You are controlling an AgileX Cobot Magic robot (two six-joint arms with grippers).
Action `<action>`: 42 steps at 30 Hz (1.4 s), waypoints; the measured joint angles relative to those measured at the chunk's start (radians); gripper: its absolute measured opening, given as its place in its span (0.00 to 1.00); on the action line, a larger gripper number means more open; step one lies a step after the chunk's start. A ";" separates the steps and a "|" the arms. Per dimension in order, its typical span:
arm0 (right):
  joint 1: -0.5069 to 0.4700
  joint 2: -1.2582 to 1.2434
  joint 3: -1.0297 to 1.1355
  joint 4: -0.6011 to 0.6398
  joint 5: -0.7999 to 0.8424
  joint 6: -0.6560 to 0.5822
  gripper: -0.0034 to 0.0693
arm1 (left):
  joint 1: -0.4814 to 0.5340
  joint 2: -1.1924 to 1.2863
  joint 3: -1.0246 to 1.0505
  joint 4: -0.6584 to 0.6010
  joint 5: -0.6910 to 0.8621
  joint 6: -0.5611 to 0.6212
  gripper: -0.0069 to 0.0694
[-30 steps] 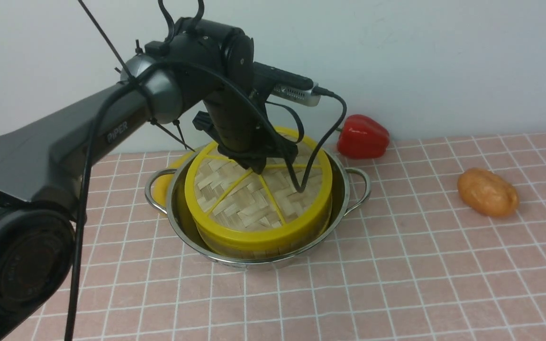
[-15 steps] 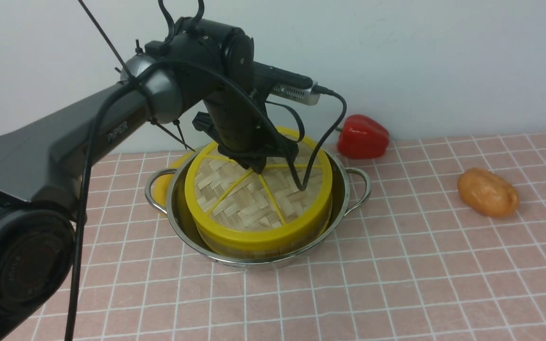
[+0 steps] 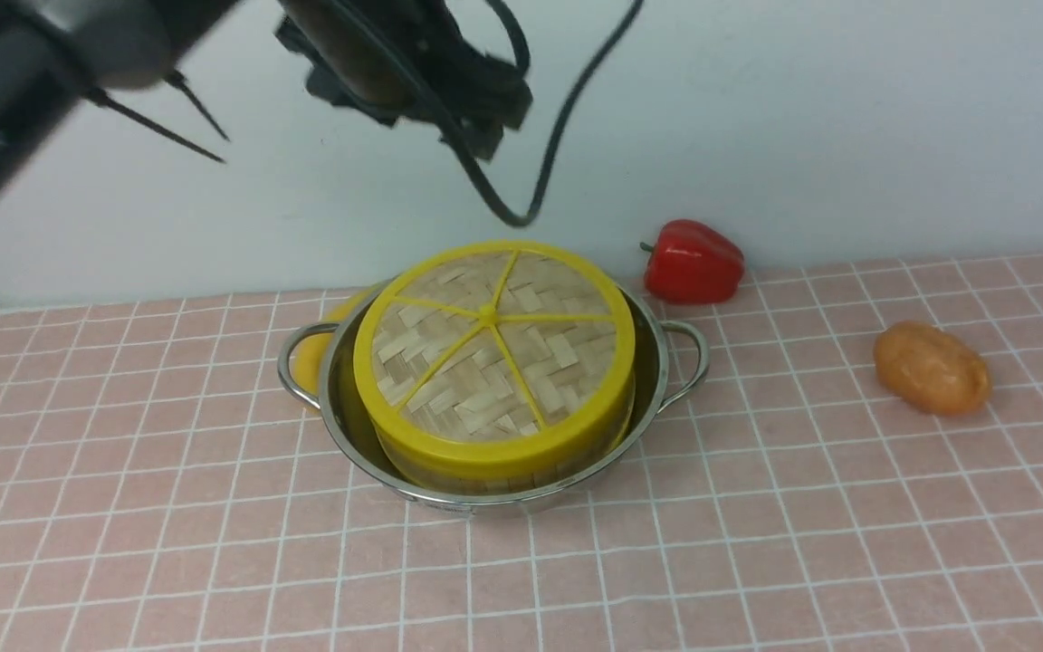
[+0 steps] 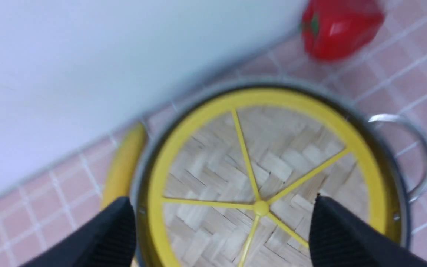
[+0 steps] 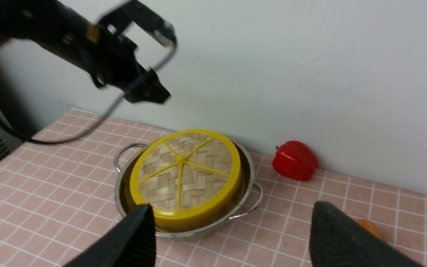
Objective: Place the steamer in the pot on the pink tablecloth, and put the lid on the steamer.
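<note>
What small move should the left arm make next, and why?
Probably draw the left gripper back toward its own side. Its jaws stand wide open, holding nothing, above the lid, which sits on the steamer inside the pot. Nothing seems left to place.

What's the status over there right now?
Left gripper open, above lid. Right gripper open, empty. Lid on steamer, inside pot. Nothing in the way.

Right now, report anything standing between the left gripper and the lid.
Nothing visible does. The left gripper hangs open above the lid, with only air between. The lid lies on the steamer in the pot; the pepper sits apart by the wall.
</note>
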 joint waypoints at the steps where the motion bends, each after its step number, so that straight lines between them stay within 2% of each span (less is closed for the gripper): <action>1: 0.000 -0.008 0.017 -0.012 -0.001 -0.014 0.74 | 0.000 -0.037 0.000 -0.001 0.001 0.003 0.81; 3: 0.000 -0.038 0.073 -0.044 -0.004 -0.030 0.68 | 0.000 -0.100 0.003 -0.009 0.002 0.006 0.74; 6: 0.000 -0.112 0.206 -0.104 -0.009 -0.039 0.58 | 0.000 -0.208 0.036 -0.039 0.002 0.007 0.56; 8: 0.000 -0.210 0.374 -0.158 -0.064 -0.038 0.44 | 0.000 -0.335 0.112 -0.082 0.002 0.007 0.30; 10: 0.000 -0.269 0.470 -0.175 -0.125 -0.035 0.34 | 0.000 -0.422 0.184 -0.109 0.002 0.013 0.15; 12: 0.000 -0.305 0.526 -0.179 -0.167 -0.031 0.29 | 0.000 -0.481 0.233 -0.126 0.002 0.020 0.11; 13: 0.000 -0.360 0.608 -0.179 -0.210 -0.023 0.22 | 0.000 -0.555 0.324 -0.151 0.002 0.035 0.07; 15: 0.000 -0.421 0.694 -0.179 -0.256 -0.004 0.13 | 0.000 -0.634 0.454 -0.176 0.002 0.042 0.06; 16: 0.000 -0.427 0.701 -0.179 -0.259 -0.001 0.12 | 0.000 -0.642 0.469 -0.178 0.000 0.042 0.06; 17: 0.000 -0.473 0.760 -0.179 -0.282 0.018 0.05 | 0.000 -0.711 0.585 -0.192 -0.021 0.045 0.06; 18: 0.000 -0.494 0.786 -0.179 -0.290 0.024 0.03 | 0.000 -0.755 0.661 -0.200 -0.047 0.045 0.06; 24: 0.000 -0.543 0.864 -0.177 -0.298 0.042 0.03 | 0.000 -1.014 1.103 -0.209 -0.301 0.052 0.06; 27: 0.000 -0.543 0.866 -0.145 -0.298 0.065 0.03 | 0.000 -1.111 1.266 -0.212 -0.435 0.051 0.06; 31: 0.000 -0.543 0.866 -0.083 -0.298 0.083 0.04 | 0.000 -1.233 1.440 -0.243 -0.539 0.050 0.06; 42: 0.000 -0.543 0.866 0.047 -0.298 0.091 0.06 | 0.000 -1.296 1.556 -0.259 -0.520 0.049 0.08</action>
